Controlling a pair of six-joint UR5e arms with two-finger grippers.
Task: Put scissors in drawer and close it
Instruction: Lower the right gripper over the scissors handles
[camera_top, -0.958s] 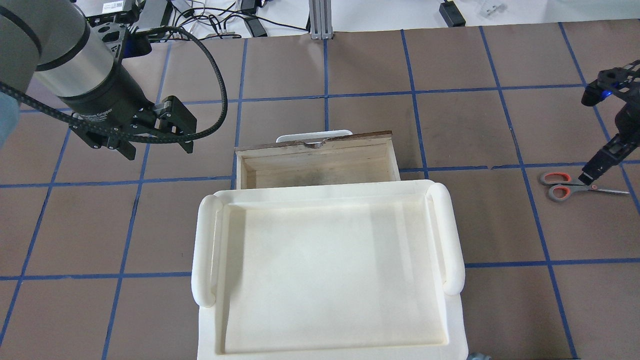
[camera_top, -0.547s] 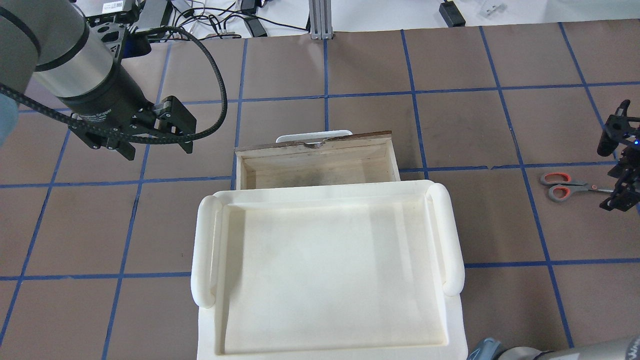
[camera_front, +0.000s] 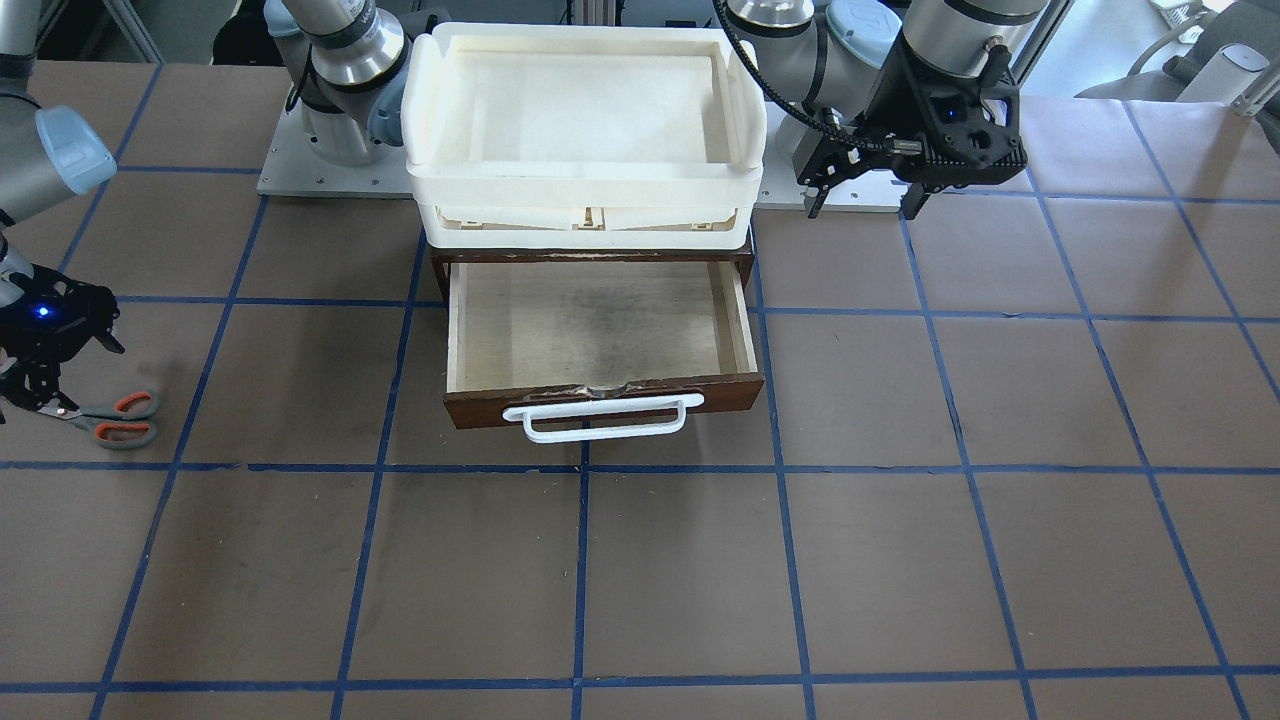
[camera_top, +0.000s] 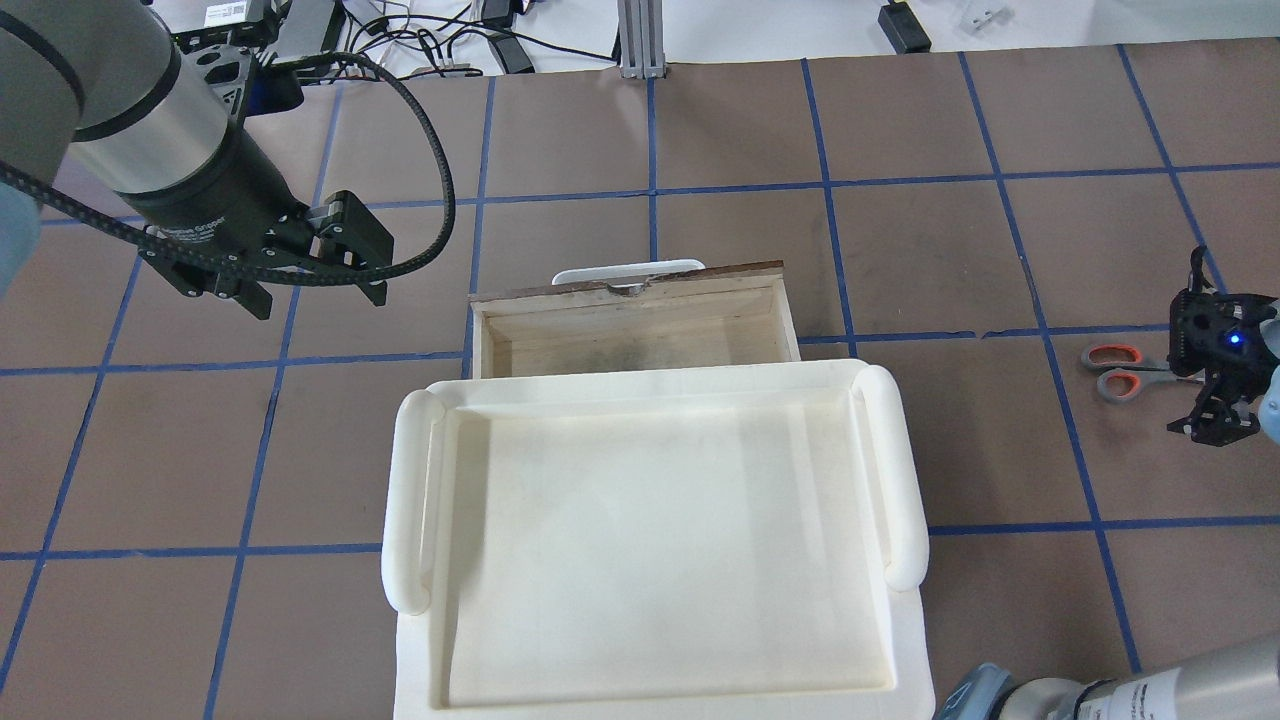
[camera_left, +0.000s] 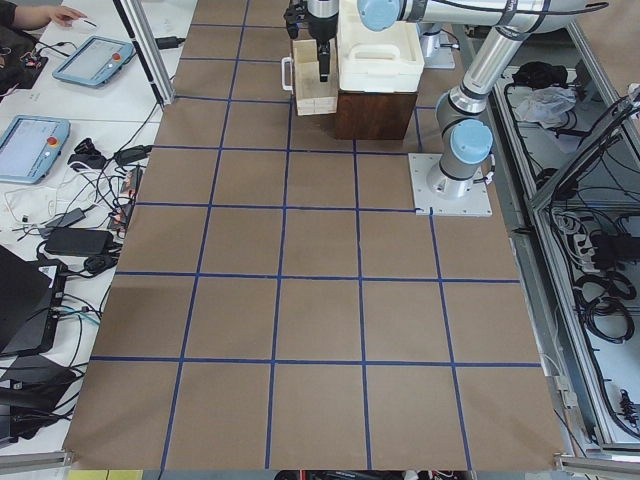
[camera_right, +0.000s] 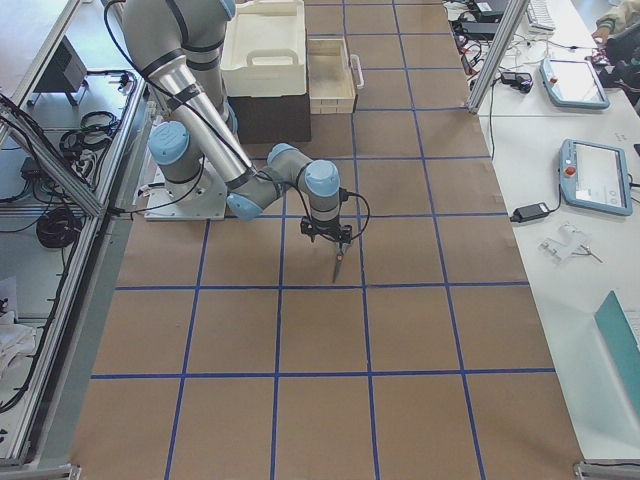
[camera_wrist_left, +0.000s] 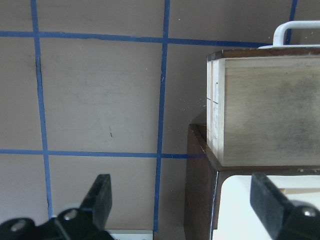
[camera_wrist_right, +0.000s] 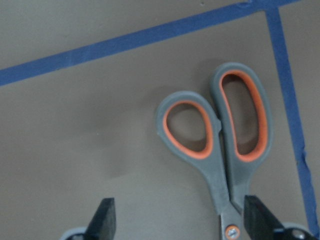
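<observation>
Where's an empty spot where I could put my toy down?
The open drawer is bare inside its wooden walls, and the white tray above it is bare too. The table squares in front of the drawer are free. It's crowded where the right gripper hovers over the scissors.

I see the drawer (camera_top: 634, 330) open beyond the cream tray (camera_top: 408, 500), the scissors (camera_top: 1120, 370) flat on the table (camera_top: 700, 130) at far right, blades under the right gripper (camera_top: 1212, 385), and the left gripper (camera_top: 315, 297), jaws spread, left of the drawer.
</observation>
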